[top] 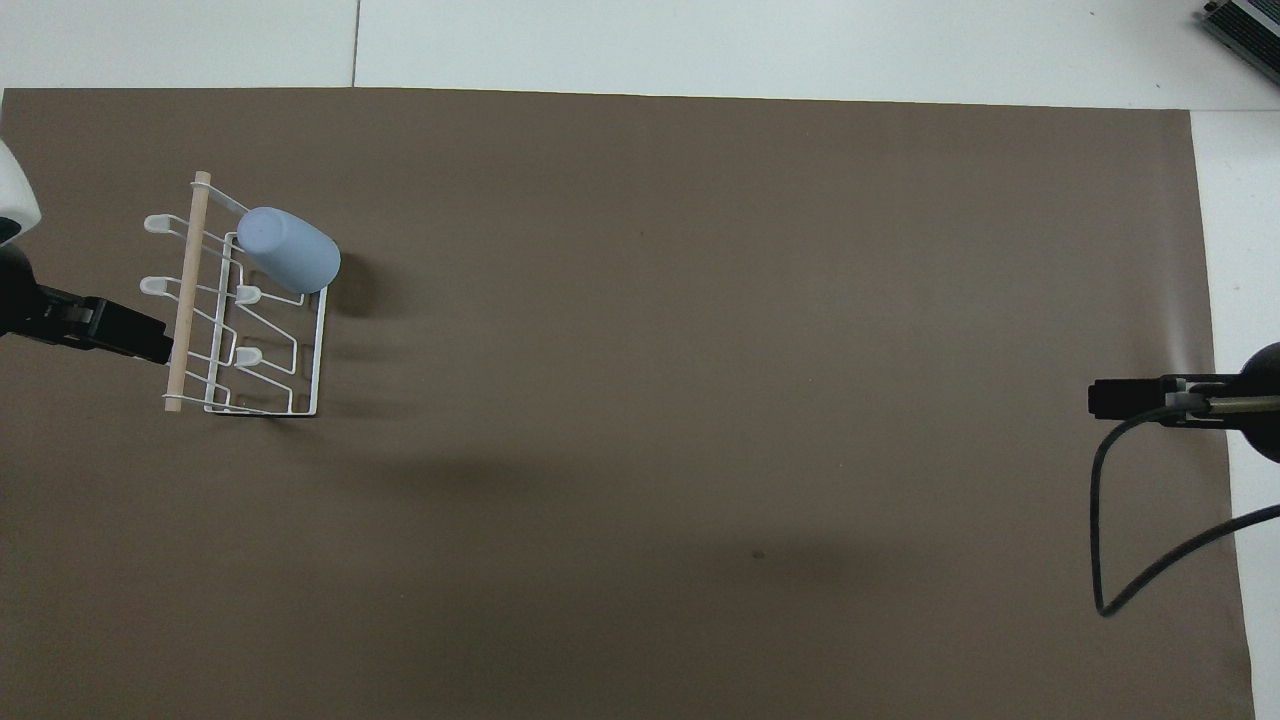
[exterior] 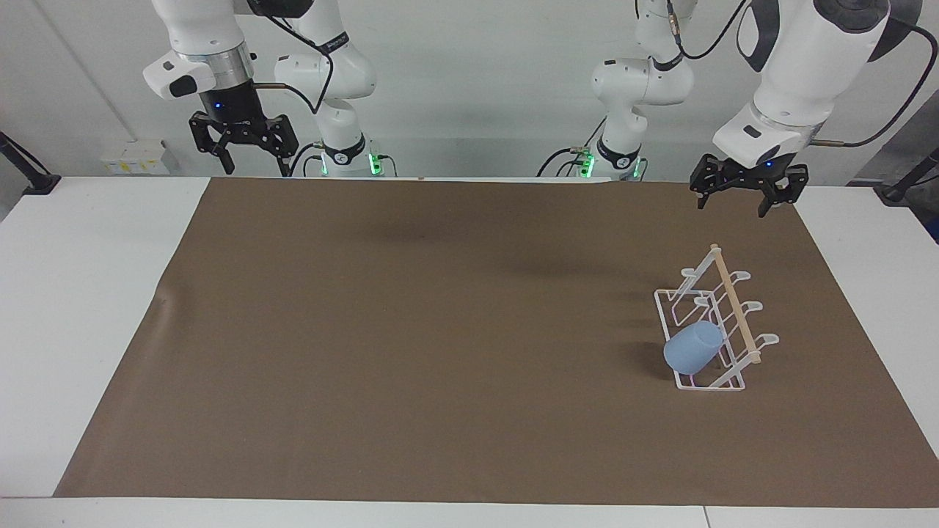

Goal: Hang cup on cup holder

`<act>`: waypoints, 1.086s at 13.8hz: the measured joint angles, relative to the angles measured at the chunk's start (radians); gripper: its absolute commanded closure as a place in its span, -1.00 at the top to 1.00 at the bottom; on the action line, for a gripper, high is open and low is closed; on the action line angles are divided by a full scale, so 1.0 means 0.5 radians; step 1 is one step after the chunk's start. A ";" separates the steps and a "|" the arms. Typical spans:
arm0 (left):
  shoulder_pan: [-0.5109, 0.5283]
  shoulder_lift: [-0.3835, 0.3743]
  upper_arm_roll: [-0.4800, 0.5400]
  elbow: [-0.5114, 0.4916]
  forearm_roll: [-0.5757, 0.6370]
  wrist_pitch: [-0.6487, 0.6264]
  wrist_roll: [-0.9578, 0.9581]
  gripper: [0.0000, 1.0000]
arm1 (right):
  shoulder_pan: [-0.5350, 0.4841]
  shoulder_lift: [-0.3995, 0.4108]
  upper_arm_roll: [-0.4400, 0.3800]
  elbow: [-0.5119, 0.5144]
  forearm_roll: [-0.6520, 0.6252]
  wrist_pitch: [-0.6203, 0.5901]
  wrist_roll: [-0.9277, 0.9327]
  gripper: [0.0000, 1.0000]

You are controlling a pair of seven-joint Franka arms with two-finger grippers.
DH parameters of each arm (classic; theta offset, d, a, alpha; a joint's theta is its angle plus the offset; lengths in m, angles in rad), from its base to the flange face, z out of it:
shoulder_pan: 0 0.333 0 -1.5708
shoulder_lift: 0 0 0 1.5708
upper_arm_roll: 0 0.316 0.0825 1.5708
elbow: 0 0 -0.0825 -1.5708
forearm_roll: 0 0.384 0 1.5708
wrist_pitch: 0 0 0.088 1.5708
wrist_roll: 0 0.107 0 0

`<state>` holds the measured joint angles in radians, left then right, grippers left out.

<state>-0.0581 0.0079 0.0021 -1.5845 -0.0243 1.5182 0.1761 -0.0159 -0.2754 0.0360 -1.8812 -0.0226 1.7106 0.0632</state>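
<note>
Bench: we see a big white bench [exterior: 88, 308] with a thin line across it near the edge farthest from the robots.
Mat: we see a wide brown mat [exterior: 440, 337] lying flat on the bench. It covers most of it.
Wall: we see a plain pale wall [exterior: 469, 88].
Box: we see a small white box [exterior: 134, 157] low by the wall, at the right arm's end.
</note>
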 measured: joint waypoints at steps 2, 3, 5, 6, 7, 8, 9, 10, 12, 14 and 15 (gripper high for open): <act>0.001 -0.010 -0.002 0.000 0.000 0.002 -0.006 1.00 | 0.000 0.000 0.000 0.000 0.000 0.000 0.000 1.00; 0.004 -0.014 -0.001 0.000 0.008 0.007 -0.009 1.00 | 0.000 0.000 0.000 0.000 0.000 0.000 0.000 1.00; 0.013 -0.018 0.001 0.002 0.088 0.044 -0.009 1.00 | 0.000 0.000 0.000 0.000 0.000 0.000 0.000 1.00; 0.017 -0.019 0.001 0.010 0.130 0.048 -0.009 1.00 | 0.000 0.000 0.000 0.000 0.000 0.000 0.000 1.00; 0.021 -0.020 0.000 0.021 0.146 0.048 -0.009 1.00 | 0.000 0.000 0.000 0.000 0.000 0.000 0.000 1.00; 0.023 -0.023 0.000 0.027 0.150 0.045 -0.009 1.00 | 0.000 0.000 0.000 0.000 0.000 0.000 0.000 1.00; 0.023 -0.027 0.000 0.032 0.150 0.033 -0.009 1.00 | 0.000 0.000 0.000 0.000 0.000 0.000 0.000 1.00; 0.023 -0.031 0.000 0.048 0.150 0.002 -0.009 1.00 | 0.000 0.000 0.000 0.000 0.000 0.000 0.000 1.00; 0.023 -0.045 -0.001 0.091 0.132 -0.090 -0.009 1.00 | 0.000 0.000 0.000 0.000 0.000 0.000 0.000 1.00; 0.024 -0.071 -0.002 0.112 0.111 -0.169 -0.009 1.00 | 0.000 0.000 0.000 0.000 0.000 0.000 0.000 1.00; 0.023 -0.088 -0.003 0.115 0.108 -0.183 -0.009 1.00 | 0.000 0.000 0.000 0.000 0.000 0.000 0.000 1.00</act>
<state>-0.0464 -0.0361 0.0004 -1.5271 0.0295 1.4266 0.1716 -0.0159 -0.2754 0.0360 -1.8812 -0.0226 1.7106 0.0632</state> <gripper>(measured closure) 0.000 0.000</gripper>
